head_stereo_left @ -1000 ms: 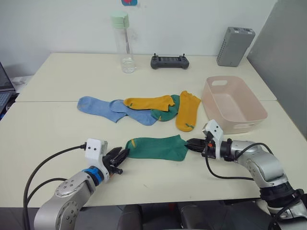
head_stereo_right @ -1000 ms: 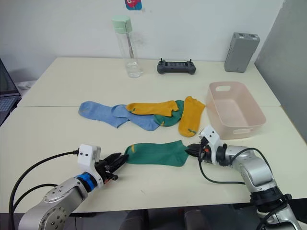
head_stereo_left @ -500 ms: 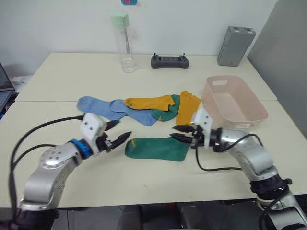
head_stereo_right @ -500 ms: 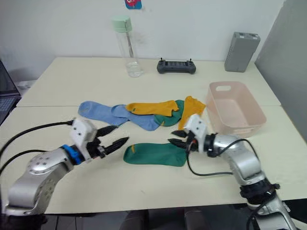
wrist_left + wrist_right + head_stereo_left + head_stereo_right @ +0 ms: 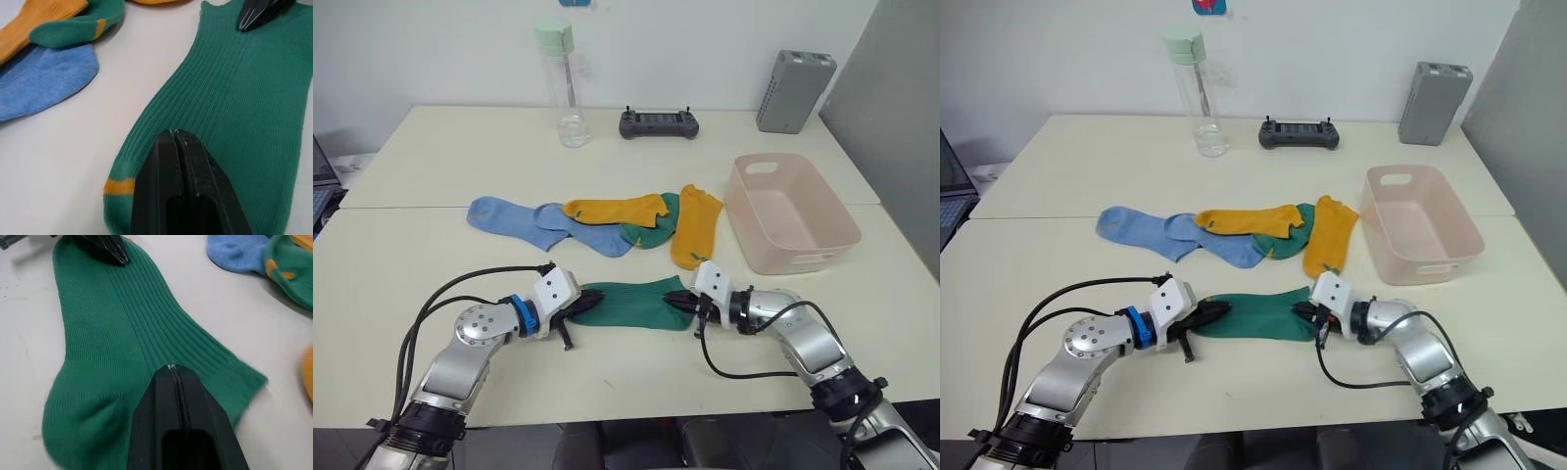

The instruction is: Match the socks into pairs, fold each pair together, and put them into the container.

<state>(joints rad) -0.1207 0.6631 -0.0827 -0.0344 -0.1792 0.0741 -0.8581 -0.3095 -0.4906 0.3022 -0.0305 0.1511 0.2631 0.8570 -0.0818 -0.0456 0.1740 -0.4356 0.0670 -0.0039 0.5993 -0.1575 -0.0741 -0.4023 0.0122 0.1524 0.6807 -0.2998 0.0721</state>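
Green sock (image 5: 631, 303) lies flat on the table (image 5: 431, 264), stretched between the two grippers. The left gripper (image 5: 578, 308) has its fingers pressed together on the end with the yellow stripe, and the right gripper (image 5: 679, 303) has its fingers pressed together on the opposite end; I judge that each one pinches the fabric, but a real hold is not sure. Beyond both grippers, further from the robot, the second green sock (image 5: 651, 227) sits in the heap, partly under a yellow sock (image 5: 615, 209) and beside the blue socks (image 5: 538, 221). The pink container (image 5: 790, 211) stands beyond the right gripper, to its outer side.

The risk, as I see it, is a thin pinch: the sock can slip from one gripper in the lift and the fold goes crooked. Also, pulling the partner out may drag the yellow sock with it.
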